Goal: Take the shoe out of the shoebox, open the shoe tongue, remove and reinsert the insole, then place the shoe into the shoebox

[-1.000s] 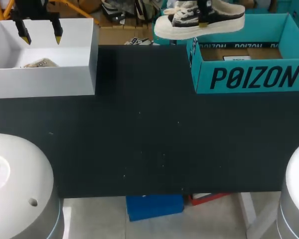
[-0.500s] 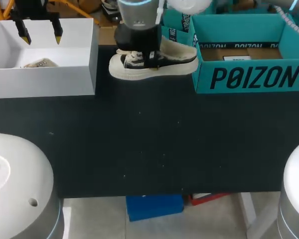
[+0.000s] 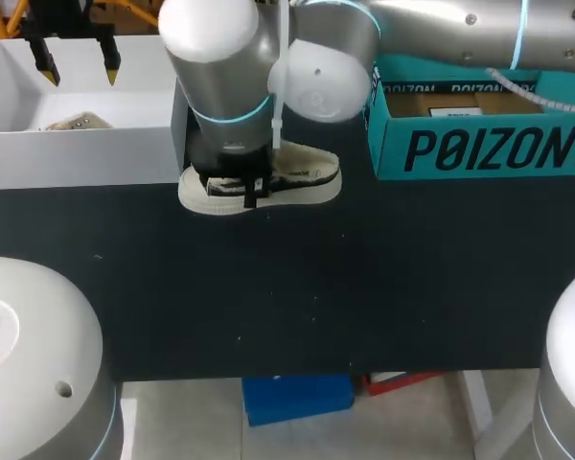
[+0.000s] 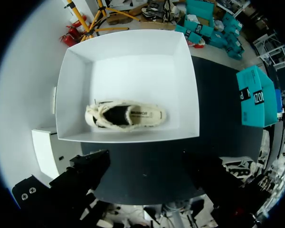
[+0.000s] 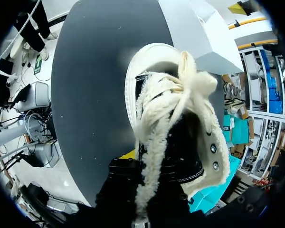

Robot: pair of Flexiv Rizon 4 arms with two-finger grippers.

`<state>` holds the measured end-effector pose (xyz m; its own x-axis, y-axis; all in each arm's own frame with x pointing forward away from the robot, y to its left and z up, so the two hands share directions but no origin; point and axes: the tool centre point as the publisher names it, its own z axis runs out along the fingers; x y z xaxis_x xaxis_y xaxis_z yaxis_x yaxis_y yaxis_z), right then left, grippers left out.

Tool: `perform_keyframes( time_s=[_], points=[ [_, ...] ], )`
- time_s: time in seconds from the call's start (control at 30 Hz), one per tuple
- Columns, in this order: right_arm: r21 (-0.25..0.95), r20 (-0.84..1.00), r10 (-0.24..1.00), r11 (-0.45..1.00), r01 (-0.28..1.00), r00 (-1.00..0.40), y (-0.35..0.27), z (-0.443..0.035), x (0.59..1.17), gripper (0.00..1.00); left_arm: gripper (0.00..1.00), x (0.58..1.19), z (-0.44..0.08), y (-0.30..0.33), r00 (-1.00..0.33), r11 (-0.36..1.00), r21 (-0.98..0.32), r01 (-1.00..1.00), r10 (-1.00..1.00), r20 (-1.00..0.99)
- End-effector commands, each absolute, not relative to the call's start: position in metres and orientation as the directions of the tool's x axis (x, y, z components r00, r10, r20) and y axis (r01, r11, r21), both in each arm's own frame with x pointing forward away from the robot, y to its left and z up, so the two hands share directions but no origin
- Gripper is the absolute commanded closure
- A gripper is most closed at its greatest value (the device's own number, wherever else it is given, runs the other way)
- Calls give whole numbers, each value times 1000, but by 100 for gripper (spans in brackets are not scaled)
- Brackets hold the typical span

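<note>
Moved from over the shoebox (image 3: 479, 149) down toward the counter (image 3: 383, 287), the shoe (image 3: 307, 178) is pinched in the right claw (image 3: 248, 188); releasing before full contact could topple it.

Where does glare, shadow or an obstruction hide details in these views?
Head view: the right arm hides part of the shoe and of the white box. Right wrist view: the shoe fills the foreground. Left wrist view: the bright box hides nothing; the second shoe shows plainly.
</note>
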<state>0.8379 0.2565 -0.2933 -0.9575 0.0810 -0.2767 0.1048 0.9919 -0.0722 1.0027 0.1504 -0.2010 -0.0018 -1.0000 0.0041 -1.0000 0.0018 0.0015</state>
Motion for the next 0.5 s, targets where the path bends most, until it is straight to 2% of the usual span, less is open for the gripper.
perform_keyframes(
  time_s=[0.03, 0.5],
  points=[
    [-18, -264, 73, 997, 80, -962, 253, -320, 837, 100, 0, 1002, -200, 150, -1, 1, 3, -1000, -1000, 2],
    [47, -171, 57, 998, 50, -984, 253, -371, 825, 100, 0, 1002, -200, 150, -1, 1, 3, -1000, -1000, 2]
  ],
)
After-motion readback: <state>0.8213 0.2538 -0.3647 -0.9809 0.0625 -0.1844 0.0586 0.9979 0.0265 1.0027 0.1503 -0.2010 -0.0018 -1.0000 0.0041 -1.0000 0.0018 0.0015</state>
